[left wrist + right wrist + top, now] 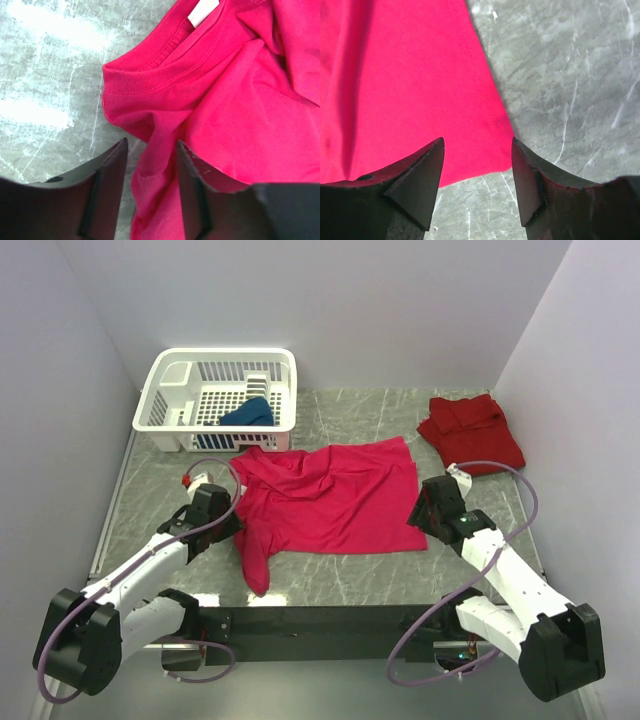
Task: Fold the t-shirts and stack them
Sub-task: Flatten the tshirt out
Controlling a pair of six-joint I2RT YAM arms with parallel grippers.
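The magenta t-shirt (330,495) lies spread across the middle of the table, one sleeve trailing toward the near edge. My left gripper (231,519) sits at its collar side. In the left wrist view its jaws (152,141) straddle a raised fold of the magenta cloth (155,150) just below the collar (150,80), with a gap still showing beside the left finger. My right gripper (420,514) hovers open over the shirt's near right hem corner (490,150). The darker red t-shirt (470,430) lies folded at the back right. The dark blue t-shirt (248,415) sits in the basket.
A white lattice basket (170,390) stands at the back left of the grey marble table (350,410). White walls close in the left, back and right sides. The table's dark front edge (330,615) runs between the two arm bases.
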